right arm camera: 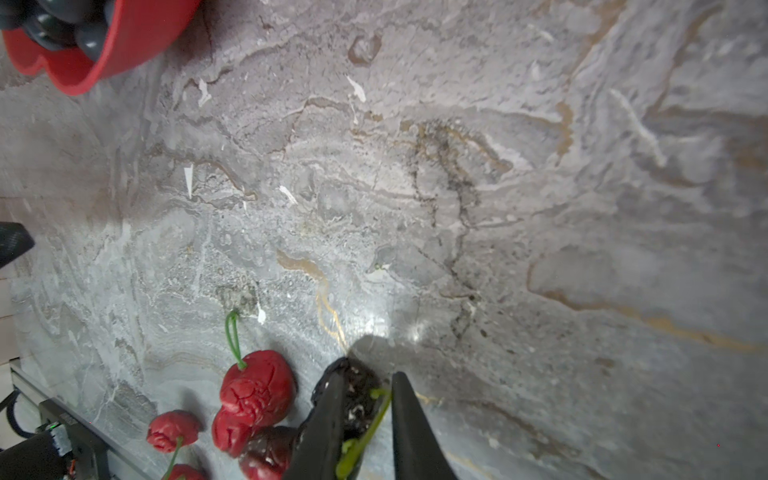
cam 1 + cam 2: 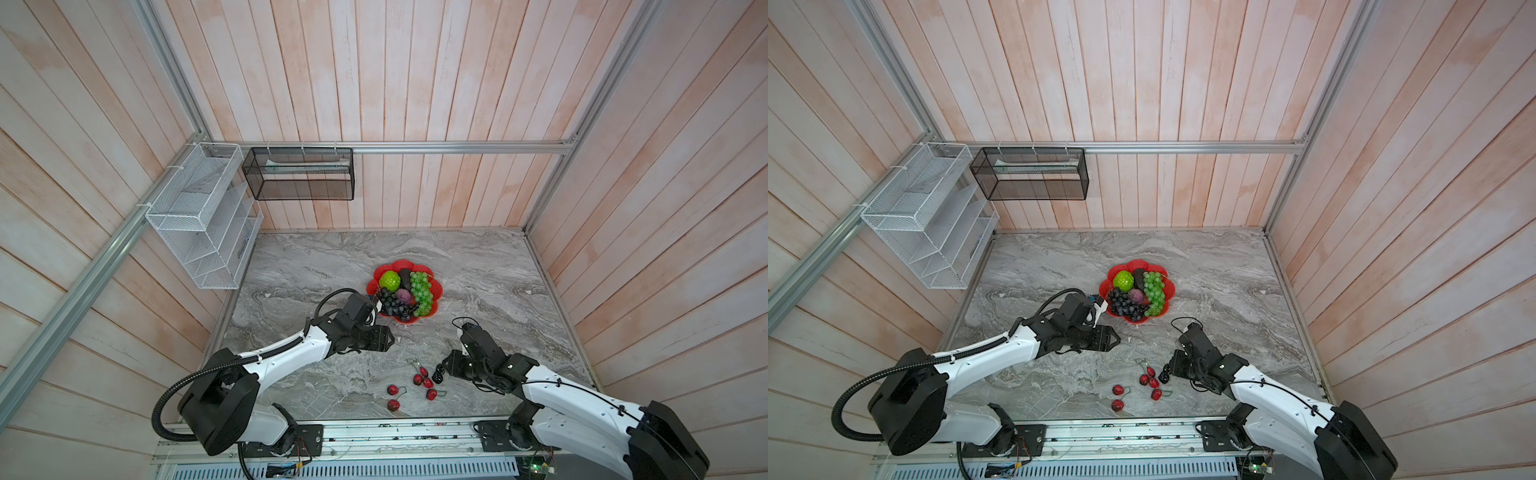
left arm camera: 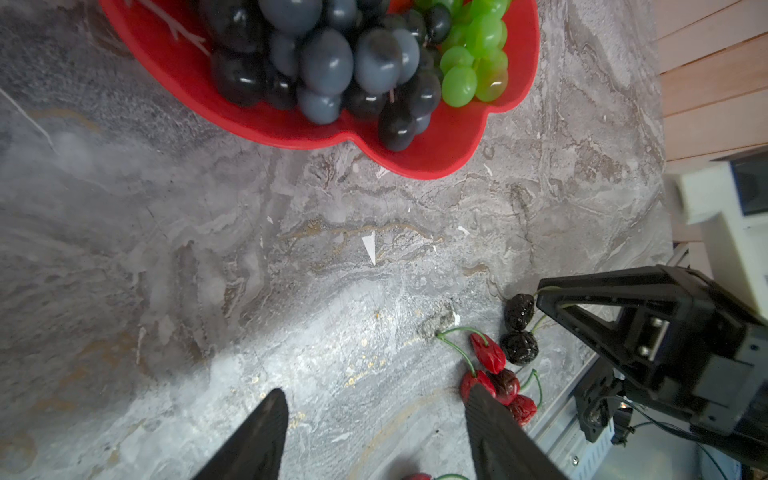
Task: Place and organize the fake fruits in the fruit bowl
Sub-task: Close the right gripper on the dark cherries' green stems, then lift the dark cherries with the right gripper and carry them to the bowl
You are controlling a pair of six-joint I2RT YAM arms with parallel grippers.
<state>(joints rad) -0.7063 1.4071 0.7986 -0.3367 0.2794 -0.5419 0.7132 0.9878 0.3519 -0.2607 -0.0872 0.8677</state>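
The red fruit bowl [image 2: 405, 264] [image 2: 1138, 264] [image 3: 291, 133] holds a dark grape bunch [image 2: 390, 305], a green grape bunch [image 2: 422, 291], a lime-green ball [image 2: 389, 280], a black oval [image 2: 405, 275] and a purple-pink ball [image 2: 404, 296]. Several red stemmed fruits [image 2: 424, 376] [image 1: 257, 388] lie near the table's front edge. Beside them are the black berries [image 2: 437, 377] [image 3: 519, 328]. My right gripper [image 2: 440, 371] [image 2: 1168, 371] [image 1: 370, 372] is closing on the green stem of the black berries, low on the table. My left gripper [image 2: 392, 340] [image 3: 376, 392] hangs open over bare marble in front of the bowl.
A white wire basket [image 2: 199, 216] and a black mesh basket [image 2: 299, 174] hang on the back-left walls. A metal rail [image 2: 374, 432] runs along the table's front edge, close in front of the red fruits. Wooden walls close in both sides.
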